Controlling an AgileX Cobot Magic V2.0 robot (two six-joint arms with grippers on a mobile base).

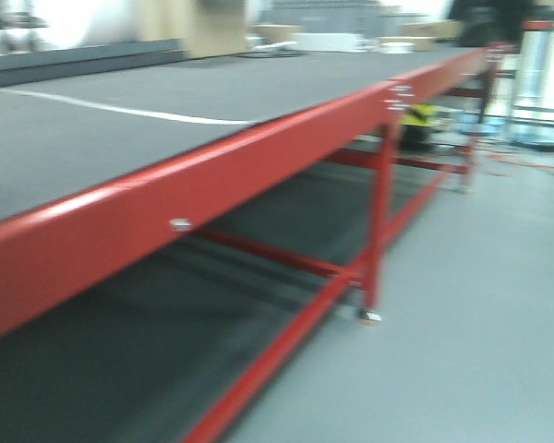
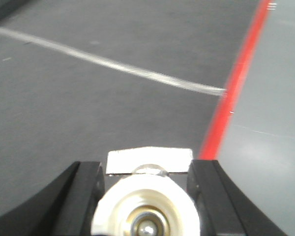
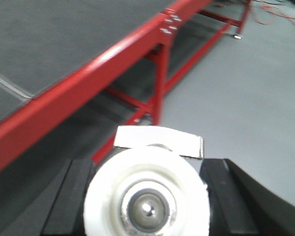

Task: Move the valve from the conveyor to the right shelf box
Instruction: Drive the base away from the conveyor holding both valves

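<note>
The only box-like things are far away, at the far end of the red table (image 1: 120, 212). I see a few tan boxes (image 1: 208, 23) and some flat white things (image 1: 337, 41) there. They are too blurry for me to tell what is in them. Each of my wrist views shows a valve between the fingers.

There is one table. Its top is dark grey and its frame is red. One white line (image 1: 120, 111) runs across the top, from the left to the red edge on the right. I count two red legs (image 1: 380, 212) on the right side, one near and one far. One small yellow thing (image 1: 420, 115) sits under the table, far off. The grey floor (image 1: 480, 305) is on the right. One orange cord (image 3: 280, 17) lies on it, far away.

My left gripper (image 2: 147, 206) hangs over the grey top, near the white line. I see two black fingers (image 2: 83, 196), one on each side of a white round valve (image 2: 146, 194). The tips show, one on each side of the valve, so I can tell that my jaws hold it.

My right gripper (image 3: 147, 201) hangs near the red frame, with floor on its right. It looks the same, with two black fingers and one white round valve. Its jaws hold that valve too.
</note>
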